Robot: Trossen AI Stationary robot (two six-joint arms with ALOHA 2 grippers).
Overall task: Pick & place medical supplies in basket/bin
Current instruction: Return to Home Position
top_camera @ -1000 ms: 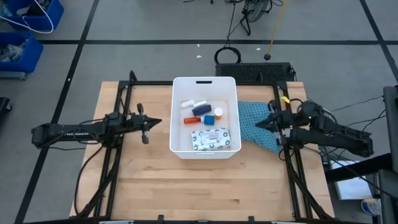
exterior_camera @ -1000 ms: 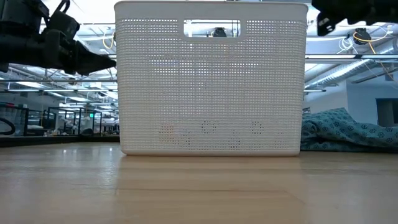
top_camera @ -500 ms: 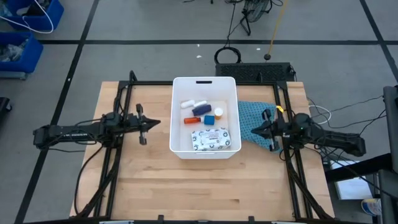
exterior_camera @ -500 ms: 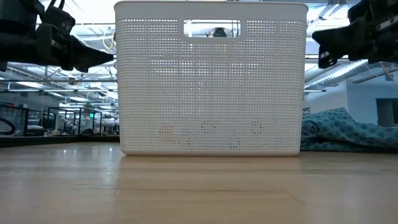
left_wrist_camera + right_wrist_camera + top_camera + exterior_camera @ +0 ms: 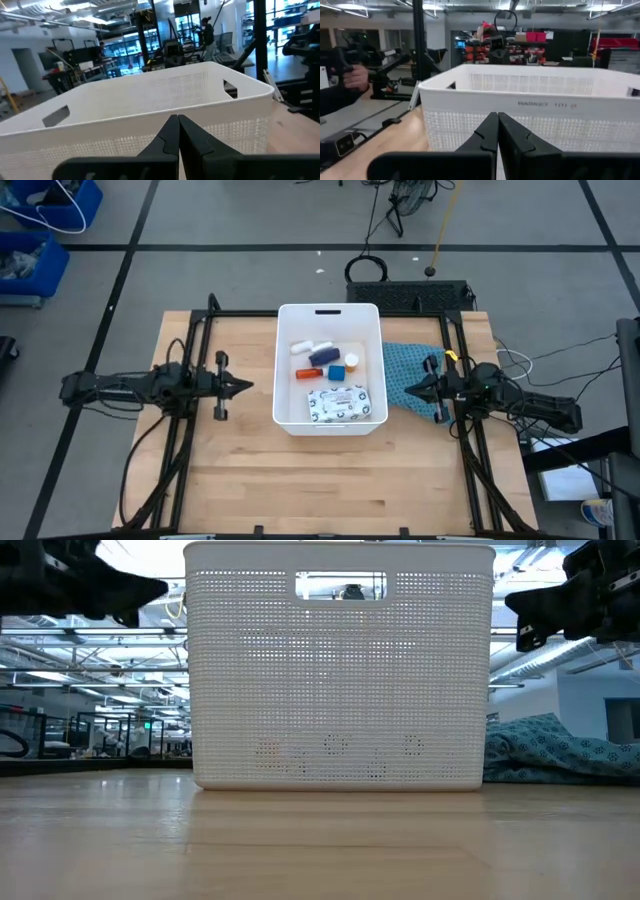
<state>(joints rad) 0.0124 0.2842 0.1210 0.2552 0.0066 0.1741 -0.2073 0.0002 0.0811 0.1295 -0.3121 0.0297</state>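
The white basket (image 5: 330,366) stands mid-table, its perforated wall (image 5: 340,680) filling the low view. Inside lie the supplies: a white patterned packet (image 5: 345,403), a white tube (image 5: 311,346), an orange bottle (image 5: 308,374), a blue cube (image 5: 336,372), a dark blue piece (image 5: 323,357) and a small round orange-rimmed cap (image 5: 351,360). My left gripper (image 5: 248,386) hangs shut to the basket's left, above the table. My right gripper (image 5: 405,390) hangs shut to the basket's right, over the teal cloth (image 5: 405,385). Both wrist views show shut fingers (image 5: 177,131) (image 5: 496,129) facing the basket wall.
The teal patterned cloth (image 5: 560,750) lies bunched on the table right of the basket. Black frame rails (image 5: 190,430) run along both table sides. Blue crates (image 5: 40,230) sit on the floor far left. Bare wood (image 5: 330,480) stretches across the table's near half.
My left arm drew back toward the table's left edge and a little toward the near edge, rising in the low view. My right arm came down from high above the basket's right side, then held nearly still over the cloth. Both stayed shut.
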